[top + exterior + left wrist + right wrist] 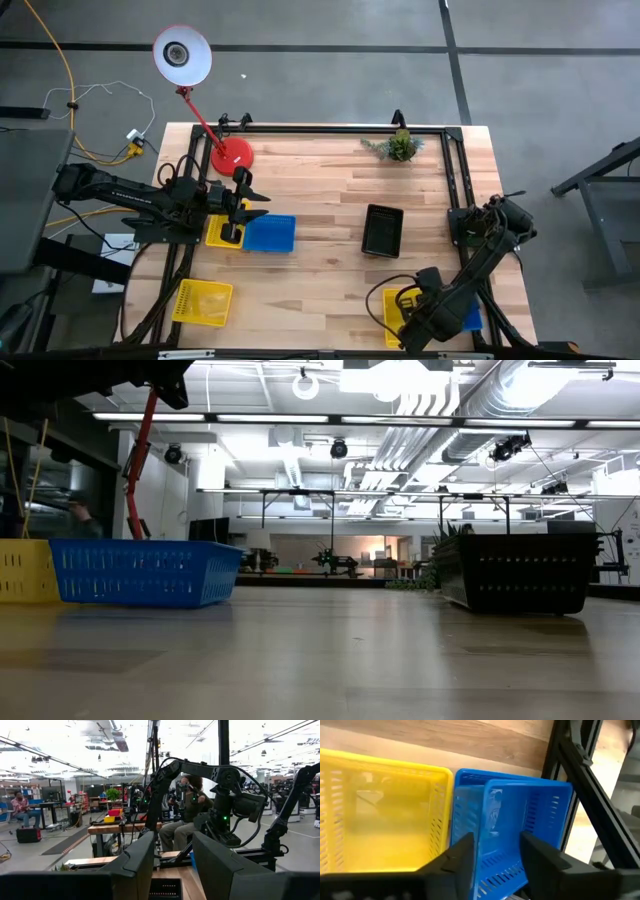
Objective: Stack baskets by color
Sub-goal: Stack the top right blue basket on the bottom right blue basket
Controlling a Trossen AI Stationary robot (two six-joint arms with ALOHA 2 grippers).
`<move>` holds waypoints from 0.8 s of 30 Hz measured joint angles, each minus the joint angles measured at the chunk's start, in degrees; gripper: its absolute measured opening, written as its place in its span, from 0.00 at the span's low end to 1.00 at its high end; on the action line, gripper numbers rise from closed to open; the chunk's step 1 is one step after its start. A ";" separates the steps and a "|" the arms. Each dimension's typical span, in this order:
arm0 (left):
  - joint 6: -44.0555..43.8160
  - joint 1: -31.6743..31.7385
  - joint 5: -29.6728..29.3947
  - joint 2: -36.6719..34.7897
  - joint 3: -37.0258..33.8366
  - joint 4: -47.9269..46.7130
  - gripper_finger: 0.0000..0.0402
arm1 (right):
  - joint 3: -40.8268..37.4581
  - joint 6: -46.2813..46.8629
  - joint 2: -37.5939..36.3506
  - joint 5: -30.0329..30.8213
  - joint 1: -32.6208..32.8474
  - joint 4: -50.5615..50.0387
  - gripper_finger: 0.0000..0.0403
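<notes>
At table's near-right corner, right gripper [492, 852] hangs just over a blue basket [520, 840] that sits nested, a bit skewed, inside a second blue basket [465, 795]. Jaws are apart, straddling the upper basket's near wall; whether they pinch it or have let go, can't tell. Yellow basket [380, 815] sits touching alongside. From above, this pair reads as yellow basket [400, 305] with blue [470, 318] peeking past the arm.

Key relation: blue stack lies directly ahead of and under the right jaws, its long side running across the gap. Looks like a placement step, likely finishing.

Left gripper [232, 232] hovers over the far-left cluster, on the seam between another yellow basket [215, 232] and a blue basket [272, 235]. Its fingers [135, 865] stand apart with nothing between them.

Black basket [383, 230] sits alone mid-table, nearer the right arm. Lone yellow basket [203, 302] sits near-left, nearer the left arm.
</notes>
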 joint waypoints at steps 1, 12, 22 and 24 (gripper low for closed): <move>-0.01 0.00 0.00 0.00 0.00 0.00 0.30 | 0.00 -0.94 0.00 0.09 -0.07 0.04 0.38; -0.21 0.00 0.02 0.01 0.02 -0.04 0.30 | 5.81 -4.00 -0.11 3.59 -0.03 0.48 0.47; -1.54 0.00 0.02 0.00 0.02 -0.11 0.30 | 3.12 1.33 -0.02 -0.73 2.03 0.78 0.04; -1.54 -0.01 0.02 -0.01 0.02 -0.09 0.30 | 2.32 1.45 -0.02 -1.36 1.88 0.79 0.06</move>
